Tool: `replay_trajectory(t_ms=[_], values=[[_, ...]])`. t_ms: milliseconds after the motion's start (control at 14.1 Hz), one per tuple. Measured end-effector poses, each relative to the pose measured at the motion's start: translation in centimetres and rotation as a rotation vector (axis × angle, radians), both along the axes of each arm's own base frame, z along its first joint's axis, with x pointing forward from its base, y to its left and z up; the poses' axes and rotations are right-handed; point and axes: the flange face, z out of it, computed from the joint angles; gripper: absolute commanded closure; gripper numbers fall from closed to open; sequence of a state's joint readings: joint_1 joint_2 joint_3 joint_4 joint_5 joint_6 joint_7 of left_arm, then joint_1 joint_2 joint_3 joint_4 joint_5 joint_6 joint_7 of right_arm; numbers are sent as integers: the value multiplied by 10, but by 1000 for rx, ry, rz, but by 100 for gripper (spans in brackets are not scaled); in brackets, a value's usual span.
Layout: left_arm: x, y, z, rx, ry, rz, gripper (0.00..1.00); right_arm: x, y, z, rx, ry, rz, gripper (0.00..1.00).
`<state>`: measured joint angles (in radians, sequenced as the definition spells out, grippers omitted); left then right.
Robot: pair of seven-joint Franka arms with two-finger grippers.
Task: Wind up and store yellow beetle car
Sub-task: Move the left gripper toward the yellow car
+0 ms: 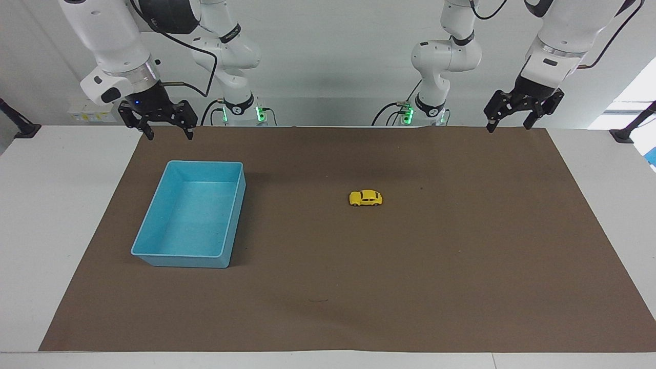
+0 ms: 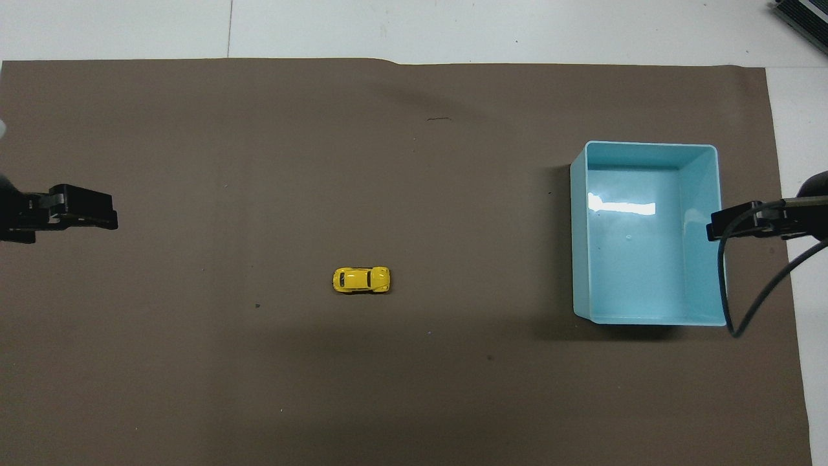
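Note:
The yellow beetle car (image 1: 366, 198) (image 2: 361, 279) stands on its wheels on the brown mat, near the middle of the table, with nothing touching it. My left gripper (image 1: 507, 125) (image 2: 77, 208) hangs open and empty over the mat's edge near the robots, at the left arm's end, well away from the car. My right gripper (image 1: 168, 135) (image 2: 728, 224) is open and empty too, raised over the mat's edge near the robots by the blue bin.
An empty light-blue plastic bin (image 1: 154, 246) (image 2: 582, 259) sits on the mat toward the right arm's end of the table. The brown mat (image 1: 359, 287) covers most of the white table (image 1: 51, 205).

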<state>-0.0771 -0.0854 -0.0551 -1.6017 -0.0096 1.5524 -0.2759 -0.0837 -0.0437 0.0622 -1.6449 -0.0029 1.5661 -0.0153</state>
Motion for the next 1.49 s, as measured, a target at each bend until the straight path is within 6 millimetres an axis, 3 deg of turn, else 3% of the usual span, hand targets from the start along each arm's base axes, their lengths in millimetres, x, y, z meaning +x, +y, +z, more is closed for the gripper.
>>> replay_trajectory(t_ms=[355, 852, 1065, 1491], values=[[-4, -43, -9, -9, 21, 296, 0, 0, 0, 0, 0, 1, 0, 0], [-11, -90, -25, -32, 45, 890, 0, 0, 0, 0, 0, 1, 0, 0], [-10, -97, -39, -56, 63, 1129, 0, 0, 0, 0, 0, 1, 0, 0], [-7, -111, -78, -100, 98, 1438, 0, 0, 0, -1, 0, 2, -1, 0]])
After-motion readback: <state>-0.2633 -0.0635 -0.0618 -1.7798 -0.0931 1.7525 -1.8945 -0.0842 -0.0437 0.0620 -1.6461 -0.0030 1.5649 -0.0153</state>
